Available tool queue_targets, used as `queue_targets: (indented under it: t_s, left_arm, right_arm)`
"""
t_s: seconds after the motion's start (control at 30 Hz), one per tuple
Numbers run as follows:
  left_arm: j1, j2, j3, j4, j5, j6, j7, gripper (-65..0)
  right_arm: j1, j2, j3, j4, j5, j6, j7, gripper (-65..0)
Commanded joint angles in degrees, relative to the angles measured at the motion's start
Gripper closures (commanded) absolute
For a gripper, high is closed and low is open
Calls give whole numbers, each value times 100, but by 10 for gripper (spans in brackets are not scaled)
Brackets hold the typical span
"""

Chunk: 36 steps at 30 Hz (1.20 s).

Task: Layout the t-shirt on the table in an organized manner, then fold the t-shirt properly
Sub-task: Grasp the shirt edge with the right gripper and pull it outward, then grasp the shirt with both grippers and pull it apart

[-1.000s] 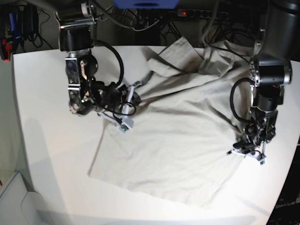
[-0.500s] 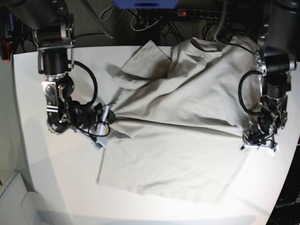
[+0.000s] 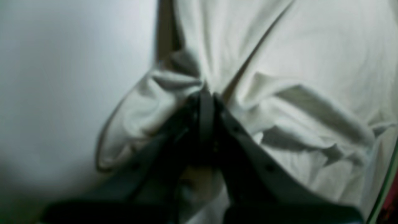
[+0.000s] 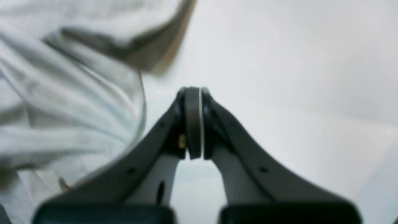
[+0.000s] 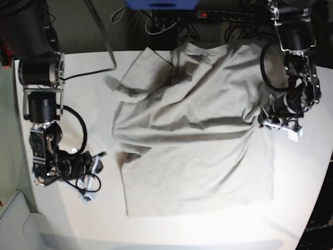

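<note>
In the left wrist view, the left gripper (image 3: 206,96) has its jaws pressed together on a bunched fold of the t-shirt (image 3: 295,77). The cloth spreads to the right and upward with many wrinkles. The bare table (image 3: 68,77) fills the left part of the picture.

In the right wrist view, the right gripper (image 4: 193,93) is pressed together and holds nothing; only white table (image 4: 279,62) is seen behind its tips. The t-shirt (image 4: 62,87) lies to the left of it, apart from the fingers.

In the base view, the t-shirt (image 5: 197,135) lies mostly spread in the middle of the table (image 5: 73,78), its collar toward the far edge and its hem toward the near edge. The left gripper (image 5: 274,119) pinches its edge on the picture's right side. The right gripper (image 5: 95,165) is on the picture's left, beside the shirt and not touching it.
</note>
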Motion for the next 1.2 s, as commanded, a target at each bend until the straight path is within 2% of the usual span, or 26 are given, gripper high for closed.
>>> queue_targets:
  t_s: [0.0, 0.1, 0.23, 0.37, 0.47, 0.57, 0.67, 0.83, 1.03, 1.17]
  left_arm:
    - [54, -81, -91, 241, 213, 179, 283, -1]
    - [106, -90, -364, 909, 257, 179, 485, -1]
    - [71, -134, -812, 1428, 257, 179, 784, -1]
    - [-52, -152, -1058, 1771, 257, 179, 740, -1]
    - [-447, -143, -962, 1674, 327, 170, 723, -1]
    - [-1054, -81, -522, 1191, 766, 170, 661, -1]
    - [-1678, 42, 67, 373, 1338, 170, 186, -1]
    - [-2575, 138, 594, -1280, 1980, 153, -807, -1]
    - [-3146, 244, 1113, -3152, 2120, 135, -2073, -1]
    - [-3164, 385, 1421, -3697, 2120, 135, -2583, -2]
  right_arm:
    - [246, 46, 12, 99, 45, 21, -51, 0]
    - [281, 2, 21, 266, 54, 21, -297, 0]
    - [-202, -174, 21, 1488, 54, 21, -710, 0]
    - [-800, -446, 21, 3000, 54, 21, -1457, 0]
    - [-1371, -771, 30, 4046, 54, 21, -1967, 0]
    - [-1960, -1158, 21, 4811, 36, 21, -2284, 0]
    - [-2567, -1457, 4, 5259, 36, 21, -2398, 0]
    - [-3323, -1774, -14, 5329, 45, 21, -2372, 0]
    - [-3815, -1853, -14, 5321, 45, 21, -2187, 0]
    - [-3974, -1782, -5, 5206, 18, 21, -1914, 0]
